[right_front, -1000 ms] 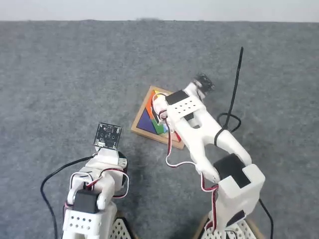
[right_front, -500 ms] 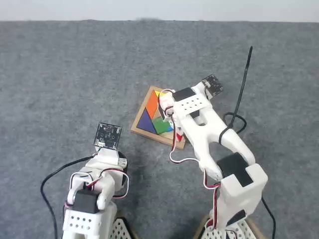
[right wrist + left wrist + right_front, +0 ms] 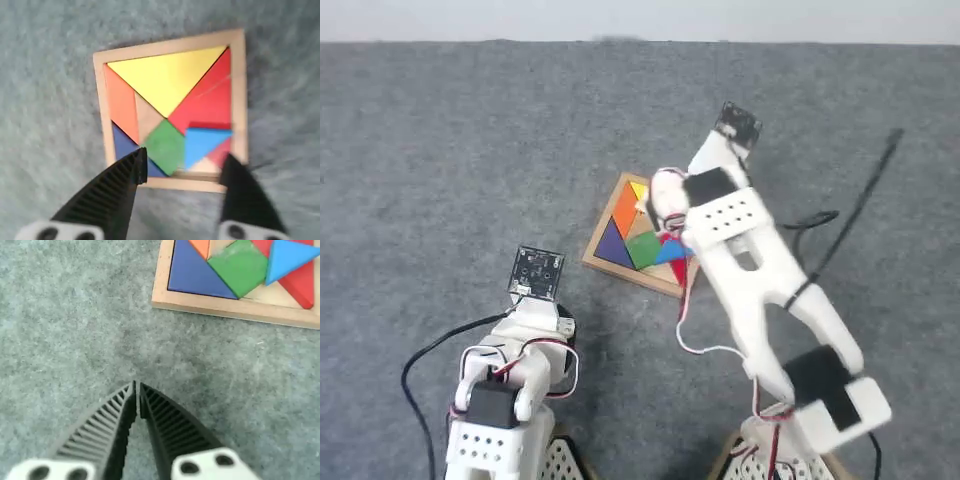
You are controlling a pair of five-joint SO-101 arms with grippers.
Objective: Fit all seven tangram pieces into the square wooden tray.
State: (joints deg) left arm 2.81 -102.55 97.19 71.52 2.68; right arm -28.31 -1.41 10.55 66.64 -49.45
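High view: square wooden tray [image 3: 604, 220] on grey carpet [image 3: 470, 130], your right arm [image 3: 750, 270] directly over it, left arm [image 3: 515, 370] well back. Left wrist view: left hand [image 3: 136, 390] closed, empty, tray ahead of its tips. Right wrist view: right hand [image 3: 184, 161] open, light-blue triangular piece [image 3: 205, 140] below, between its fingers.

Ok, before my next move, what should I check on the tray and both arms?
1. Right gripper empty and open above the tray: ok.
2. Left gripper shut, empty, over the carpet short of the tray: ok.
3. Light blue triangle lying flat: not ok, it lies partly over a red piece.
4. No bare wood between pieces: not ok, a gap shows beside the orange piece.
5. All seven pieces in the tray: not ok, only six show.
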